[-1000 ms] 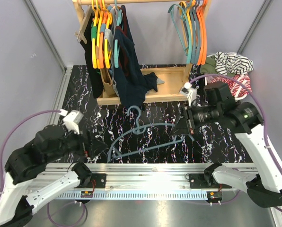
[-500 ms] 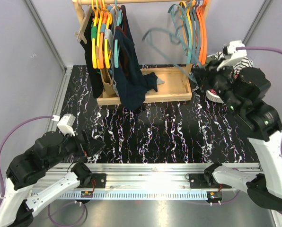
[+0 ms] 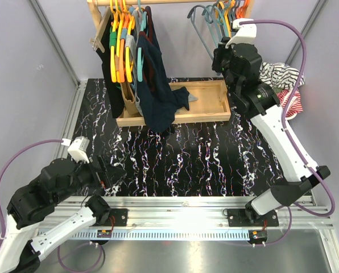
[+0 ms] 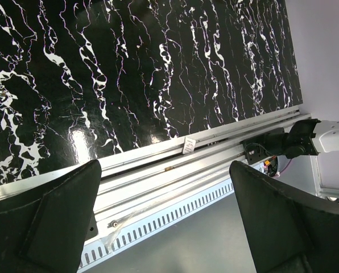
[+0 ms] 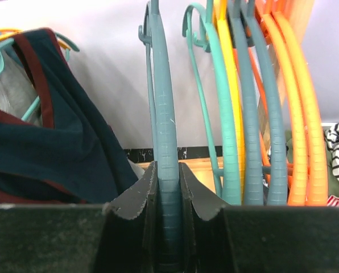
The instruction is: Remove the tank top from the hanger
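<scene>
Pinches a bare teal hanger (image 5: 162, 114) by its shaft in the right gripper (image 5: 168, 170), jaws pressed tight against both sides, high at the right end of the wooden rack (image 3: 186, 118), just beside a row of teal, yellow and orange hangers (image 5: 255, 114). Finds the navy tank top (image 3: 155, 85), trimmed in maroon, hanging at the rack's left end, hem draped over the base. Holds the left gripper (image 4: 166, 170) spread wide, low over the near edge of the black marbled bench (image 4: 129, 68) and its metal rail (image 4: 203, 159). Striped clothes (image 3: 280, 77) heaped at the far right.
</scene>
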`<state>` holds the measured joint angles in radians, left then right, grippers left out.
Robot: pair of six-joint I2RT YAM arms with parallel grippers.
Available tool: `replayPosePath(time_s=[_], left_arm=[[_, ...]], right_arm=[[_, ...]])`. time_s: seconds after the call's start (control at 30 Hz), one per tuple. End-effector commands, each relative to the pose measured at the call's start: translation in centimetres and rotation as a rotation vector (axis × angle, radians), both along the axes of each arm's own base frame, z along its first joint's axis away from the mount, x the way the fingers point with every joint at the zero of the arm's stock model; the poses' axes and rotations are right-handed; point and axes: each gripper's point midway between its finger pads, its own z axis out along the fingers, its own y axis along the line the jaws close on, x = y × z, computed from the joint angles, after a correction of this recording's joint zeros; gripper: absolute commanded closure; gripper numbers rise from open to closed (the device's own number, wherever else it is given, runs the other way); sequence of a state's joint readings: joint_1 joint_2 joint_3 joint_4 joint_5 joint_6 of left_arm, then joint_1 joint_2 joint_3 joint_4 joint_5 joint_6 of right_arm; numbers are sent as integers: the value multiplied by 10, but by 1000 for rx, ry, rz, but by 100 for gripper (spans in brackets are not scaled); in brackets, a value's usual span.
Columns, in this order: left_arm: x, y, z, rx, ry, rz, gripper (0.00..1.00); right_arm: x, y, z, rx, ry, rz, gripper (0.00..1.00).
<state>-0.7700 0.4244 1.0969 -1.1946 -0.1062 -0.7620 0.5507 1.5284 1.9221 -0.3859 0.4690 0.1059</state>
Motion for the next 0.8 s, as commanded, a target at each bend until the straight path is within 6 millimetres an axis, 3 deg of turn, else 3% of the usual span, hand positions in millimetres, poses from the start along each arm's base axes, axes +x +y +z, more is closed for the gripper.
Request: replayPosePath(time_s=[0.0,0.2,0.23,0.27,0.3,0.37,0.43,0.57,0.67,0.7,0.77], left_arm=[[3,-2,12,-58,-42,18,1],[2,-3,12,-57,-39,8,1],[2,-2,12,-54,-40,8,1],[2,-2,12,-57,-42,9,1],[2,-1,13,-57,-43,10,1],[1,-1,13,-58,-45,8,1],[1,-1,13,-58,-46,6,1],[0,-1,15,-65,-52,5,1],[-1,0,17,-71,-57,4,1],[-1,0,18,-72,-60,3,1],[0,-2,20,-73,-63,-1,1]], right_arm=[[-13,-19,53,127,-147,-73,100],[-1,-16,43,111,-91,-94,100],[5,-13,30,91,-42,-97,100],[5,-12,36,96,-44,-87,100],[11,-8,18,70,17,-86,100],[11,-8,19,76,39,-89,100],[15,-5,5,63,89,-89,100],[9,-6,0,75,125,-82,100],[-5,-8,-1,95,145,-58,100],[-14,-13,7,109,126,-56,99],[-21,-14,4,101,135,-41,81]])
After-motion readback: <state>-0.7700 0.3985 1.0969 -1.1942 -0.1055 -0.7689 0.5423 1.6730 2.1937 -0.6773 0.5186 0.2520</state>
